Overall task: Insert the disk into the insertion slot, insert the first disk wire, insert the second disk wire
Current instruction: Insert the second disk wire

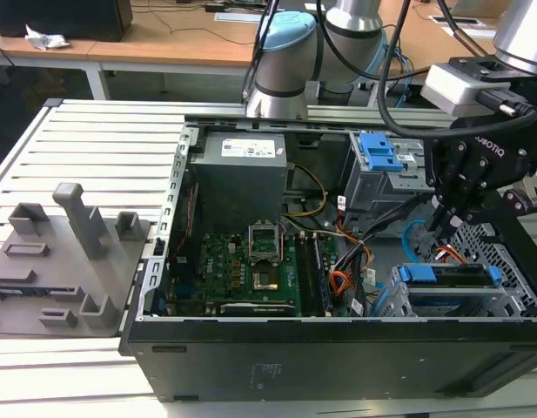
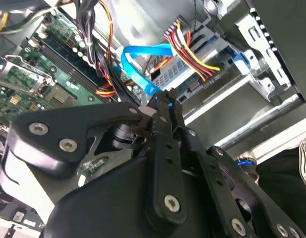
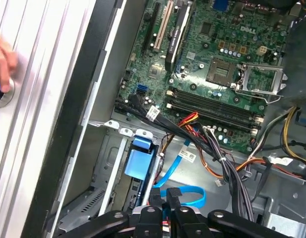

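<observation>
Your pincer (image 2: 165, 106), fingers pressed together on what looks like a small plug, hangs just above the disk (image 1: 446, 276) already seated in the insertion slot (image 1: 503, 292).

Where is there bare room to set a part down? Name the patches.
Bare slatted tabletop, bordered by the grey fixture plate and the computer case. Crowded inside: cables fill the floor between motherboard and drive cage, where the gripper hovers.

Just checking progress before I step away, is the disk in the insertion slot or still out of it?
In. The disk in its blue caddy sits inside the grey insertion slot, its blue end facing out.
</observation>
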